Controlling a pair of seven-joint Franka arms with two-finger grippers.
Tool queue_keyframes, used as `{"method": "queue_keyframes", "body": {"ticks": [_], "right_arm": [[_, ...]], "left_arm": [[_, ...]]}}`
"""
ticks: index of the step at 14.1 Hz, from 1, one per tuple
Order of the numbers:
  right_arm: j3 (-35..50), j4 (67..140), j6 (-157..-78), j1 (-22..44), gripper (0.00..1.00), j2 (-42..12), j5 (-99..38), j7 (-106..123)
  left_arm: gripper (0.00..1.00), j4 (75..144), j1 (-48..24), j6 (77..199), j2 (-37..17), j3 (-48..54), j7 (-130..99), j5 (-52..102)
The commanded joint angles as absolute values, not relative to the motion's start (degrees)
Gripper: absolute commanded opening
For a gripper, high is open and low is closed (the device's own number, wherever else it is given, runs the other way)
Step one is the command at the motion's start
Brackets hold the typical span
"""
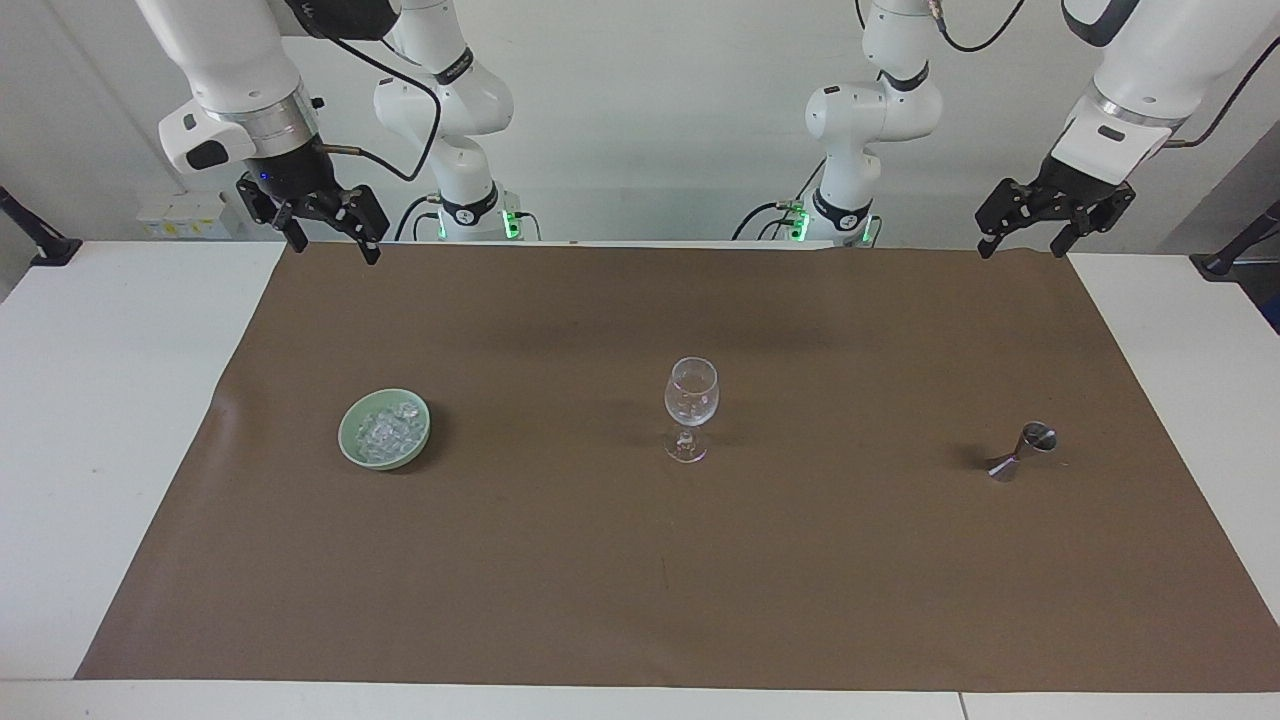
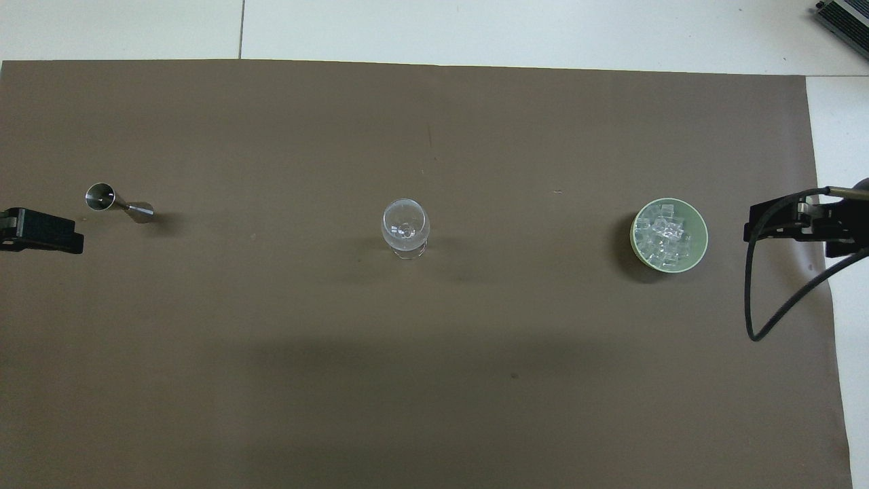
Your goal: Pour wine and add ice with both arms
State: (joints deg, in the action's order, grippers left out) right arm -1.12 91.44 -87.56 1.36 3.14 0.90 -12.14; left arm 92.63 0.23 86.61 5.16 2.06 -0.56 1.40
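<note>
At table centre, facing view: stemmed glass upright and empty; pale green bowl of ice well apart from the glass toward the right arm's end, jigger well apart toward the left arm's end. Right gripper and left gripper raised, fingers spread, empty. Overhead view: same row, glass between bowl and jigger. Judged stage: nothing begun; next, descent onto jigger and ice.
</note>
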Motion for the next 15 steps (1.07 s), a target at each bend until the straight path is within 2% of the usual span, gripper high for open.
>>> {"method": "queue_keyframes", "body": {"ticks": [1,7,11,15], "right_arm": [[-0.88,92.11,-86.92,0.97,1.0,4.04,0.18,-10.63],[-0.88,92.11,-86.92,0.97,1.0,4.04,0.18,-10.63],[-0.88,92.11,-86.92,0.97,1.0,4.04,0.18,-10.63],[-0.97,92.11,-86.92,0.97,1.0,4.04,0.18,-10.63]], "left_arm": [[1.0,94.65,-0.18,87.37,6.59,1.41,0.26,0.7],[1.0,94.57,0.61,87.63,6.59,1.23,-2.19,0.88],[1.0,94.57,2.1,87.71,6.59,1.23,-12.46,2.19],[1.0,94.66,7.28,87.71,6.59,1.23,-13.36,8.51]]}}
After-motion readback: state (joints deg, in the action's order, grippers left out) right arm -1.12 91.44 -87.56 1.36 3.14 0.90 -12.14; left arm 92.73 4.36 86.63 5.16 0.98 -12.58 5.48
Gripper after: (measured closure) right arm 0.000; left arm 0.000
